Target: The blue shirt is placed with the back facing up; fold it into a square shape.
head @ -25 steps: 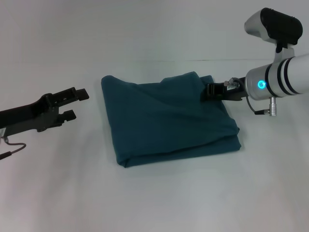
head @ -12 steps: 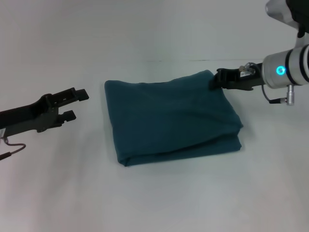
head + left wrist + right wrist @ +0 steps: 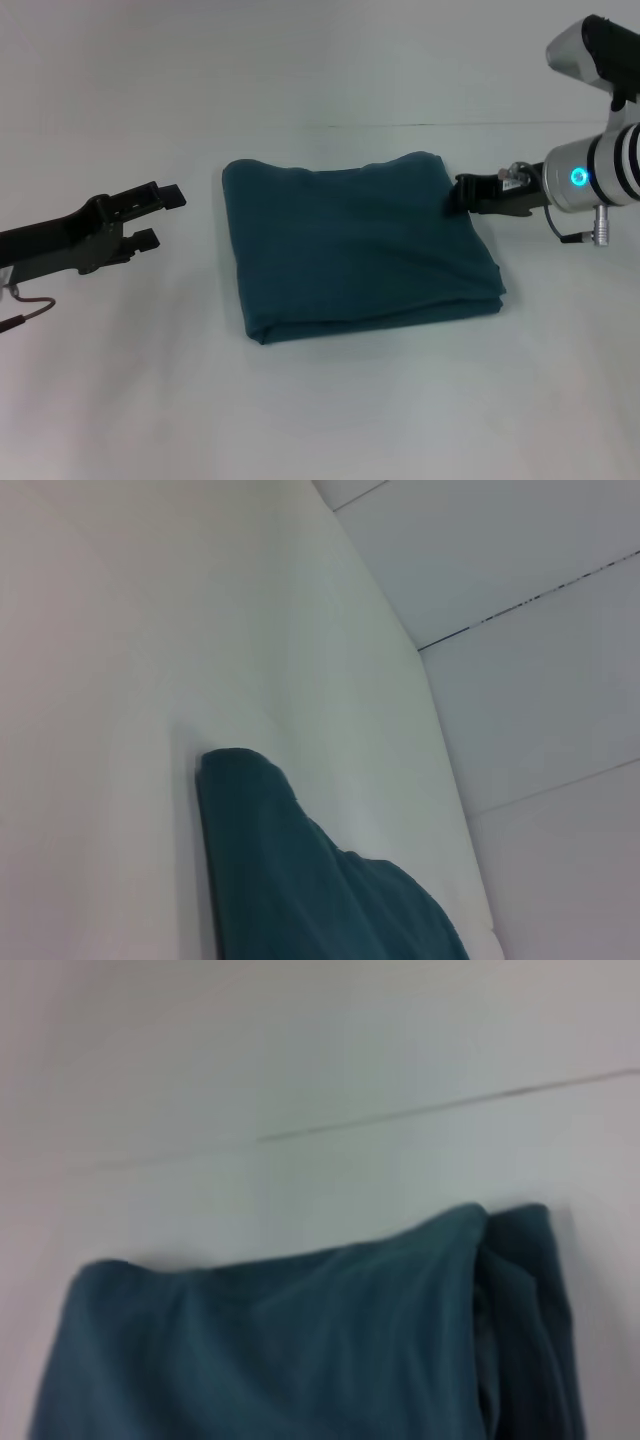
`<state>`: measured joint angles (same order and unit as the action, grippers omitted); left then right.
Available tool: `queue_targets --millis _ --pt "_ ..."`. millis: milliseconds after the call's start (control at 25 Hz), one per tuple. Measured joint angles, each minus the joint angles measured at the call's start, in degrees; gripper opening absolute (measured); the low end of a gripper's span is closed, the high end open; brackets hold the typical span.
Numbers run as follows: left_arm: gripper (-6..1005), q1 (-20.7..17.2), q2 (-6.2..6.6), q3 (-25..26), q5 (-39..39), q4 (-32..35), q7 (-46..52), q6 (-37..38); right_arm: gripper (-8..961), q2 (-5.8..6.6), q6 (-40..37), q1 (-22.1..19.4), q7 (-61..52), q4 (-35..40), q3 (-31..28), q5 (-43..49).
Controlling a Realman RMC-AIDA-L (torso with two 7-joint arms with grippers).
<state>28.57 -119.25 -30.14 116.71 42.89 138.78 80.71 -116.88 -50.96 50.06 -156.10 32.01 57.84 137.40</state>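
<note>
The blue shirt (image 3: 355, 245) lies folded into a rough square in the middle of the white table, plain side up, with its layered edges along the near and right sides. My right gripper (image 3: 461, 195) is at the shirt's right edge near the far corner, touching or just beside the cloth. My left gripper (image 3: 158, 214) hovers open to the left of the shirt, a clear gap away, holding nothing. The left wrist view shows a rounded corner of the blue shirt (image 3: 300, 880). In the right wrist view the blue shirt (image 3: 280, 1350) appears with stacked folds at one end.
The white table (image 3: 330, 400) spreads out on all sides of the shirt. Its far edge (image 3: 400, 124) meets a pale wall behind. A thin cable (image 3: 25, 310) hangs under the left arm.
The right gripper pulled the raised cloth to the right, flattening the fold, then moved to the shirt's right edge. The shirt now lies flatter and squarer. The left arm has not moved.
</note>
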Motion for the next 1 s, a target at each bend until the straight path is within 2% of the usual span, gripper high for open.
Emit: queue_targets --millis 280,520,600,680,800,840,1000 --pt "950 0.11 -0.11 0.0 0.01 0.0 0.0 -0.01 58 0.27 1.09 -0.08 -0.04 -1.91 -0.34 0.24" --pt "950 0.13 -0.11 0.0 0.01 0.0 0.0 -0.09 143 0.94 3.02 -0.18 -0.07 -2.39 -0.23 0.25" --pt "950 0.03 -0.11 0.0 0.01 0.0 0.0 0.02 171 1.5 3.48 -0.36 -0.29 -2.51 -0.33 0.79" --pt "950 -0.03 -0.11 0.0 0.01 0.0 0.0 0.2 239 2.41 3.15 -0.72 -1.68 -2.61 -0.91 1.36" --pt "949 -0.03 -0.1 0.0 0.01 0.0 0.0 0.3 342 4.18 0.73 -1.69 -3.48 -2.38 -2.36 1.47" --pt "949 -0.02 -0.07 -0.13 0.06 0.0 0.0 0.61 376 4.84 -0.89 -2.21 -3.41 -1.9 -3.55 1.33" --pt "949 -0.02 0.06 -0.54 0.44 0.17 0.14 1.91 393 6.8 -11.33 -5.27 0.28 1.73 -11.52 -0.75"
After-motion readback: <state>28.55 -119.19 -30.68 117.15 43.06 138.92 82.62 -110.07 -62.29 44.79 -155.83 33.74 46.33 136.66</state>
